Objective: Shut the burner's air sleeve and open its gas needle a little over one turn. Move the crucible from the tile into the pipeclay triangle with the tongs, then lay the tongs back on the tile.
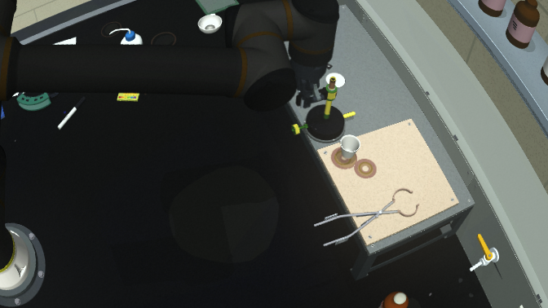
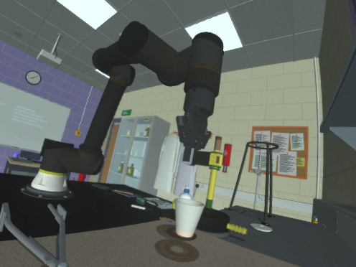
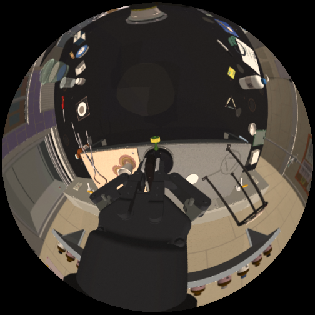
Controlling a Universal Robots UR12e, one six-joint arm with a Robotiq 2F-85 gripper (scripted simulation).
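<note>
The white crucible (image 1: pixel 350 147) stands upright on a ring mark at the near corner of the sandy tile (image 1: pixel 390 177), just beside the burner's black base (image 1: pixel 325 124). The burner's yellow tube (image 2: pixel 212 176) rises from that base, with the air sleeve (image 2: pixel 216 158) high on it. My gripper (image 2: pixel 201 158) comes down from above with its fingers at the end of the sleeve's black lever. The green-and-yellow gas needle knob (image 1: pixel 299 128) sticks out of the base toward the dark bench. The tongs (image 1: pixel 369 215) lie on the tile, handles overhanging its edge. The tripod stands beyond the burner.
The tile's raised grey platform ends in an edge just past the tong handles (image 1: pixel 332 232). A white dish (image 2: pixel 261 227) lies by the tripod's feet. A marker (image 1: pixel 70 113), a wash bottle (image 1: pixel 131 37) and small items lie on the dark bench.
</note>
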